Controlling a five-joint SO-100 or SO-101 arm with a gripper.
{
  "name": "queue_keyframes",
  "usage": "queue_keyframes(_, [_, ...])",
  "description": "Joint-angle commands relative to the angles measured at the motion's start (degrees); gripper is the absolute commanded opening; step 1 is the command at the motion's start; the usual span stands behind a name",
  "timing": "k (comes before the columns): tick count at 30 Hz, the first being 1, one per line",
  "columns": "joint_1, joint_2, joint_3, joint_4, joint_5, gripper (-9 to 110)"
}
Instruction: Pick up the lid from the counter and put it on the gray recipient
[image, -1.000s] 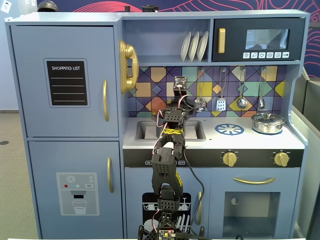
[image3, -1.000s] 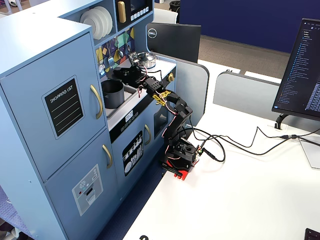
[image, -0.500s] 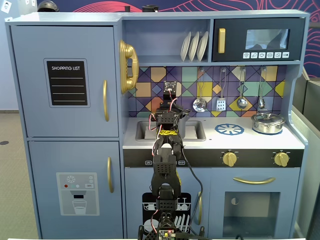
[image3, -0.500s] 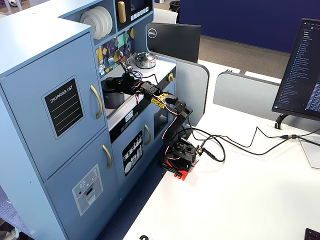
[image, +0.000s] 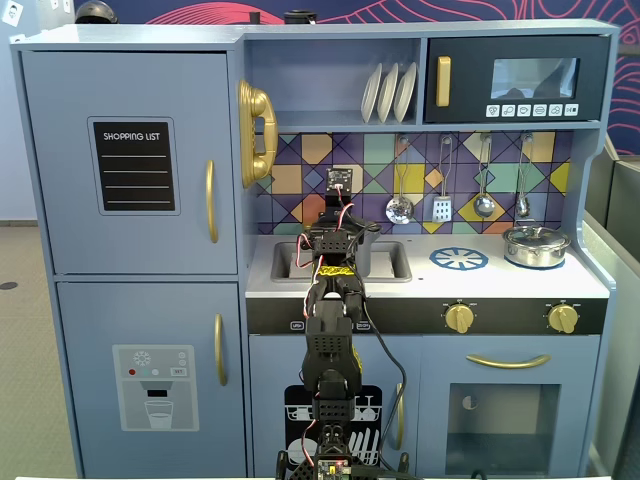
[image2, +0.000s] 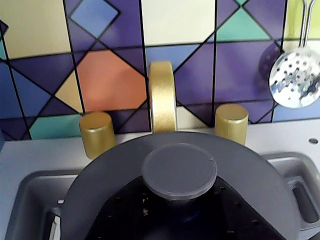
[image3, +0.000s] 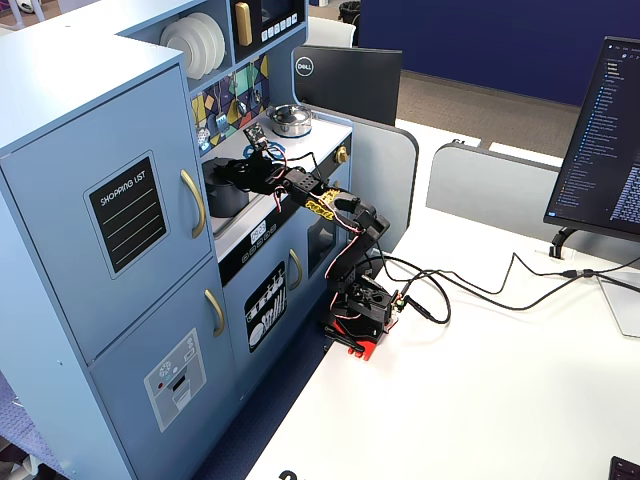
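Observation:
The dark-gray lid (image2: 110, 185) with its round center knob (image2: 179, 170) fills the lower wrist view, level over the sink recess (image2: 30, 200). My gripper (image2: 180, 205) reaches in from the bottom edge, and its black jaw lies over the lid's near part, closed at the knob. In a fixed view my gripper (image: 338, 240) is over the sink, and the gray pot (image: 362, 258) shows just right of the arm. In the other fixed view the pot (image3: 225, 195) stands in the sink under my gripper (image3: 228, 170). The lid hides the pot's opening. The white counter (image: 430, 282) surrounds the sink.
A gold faucet (image2: 162, 95) and two gold tap knobs (image2: 96, 134) stand just behind the lid. The shiny silver pot (image: 536, 246) sits at the counter's right, beside the blue burner print (image: 459, 259). Utensils (image: 400, 208) hang on the tiled backsplash.

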Motion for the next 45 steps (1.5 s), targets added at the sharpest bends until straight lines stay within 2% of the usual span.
queue_keyframes(1, [0.8,4.1,-0.2,0.3,-1.0,0])
queue_keyframes(6, [0.4,5.4,1.1,1.2,-1.1,0])
queue_keyframes(13, [1.0,7.6,2.6,3.6,-0.4,26])
queue_keyframes(17, [1.2,13.3,3.0,10.3,-0.7,30])
queue_keyframes(23, [0.4,30.4,2.0,31.7,-1.6,24])
queue_keyframes(27, [-0.1,42.8,4.5,52.0,1.5,9])
queue_keyframes(30, [-0.5,49.4,11.0,59.3,2.0,0])
queue_keyframes(34, [0.1,52.9,23.0,60.0,5.1,0])
queue_keyframes(39, [-0.9,55.5,40.8,51.8,10.4,0])
queue_keyframes(45, [-1.9,57.6,56.1,49.5,9.9,0])
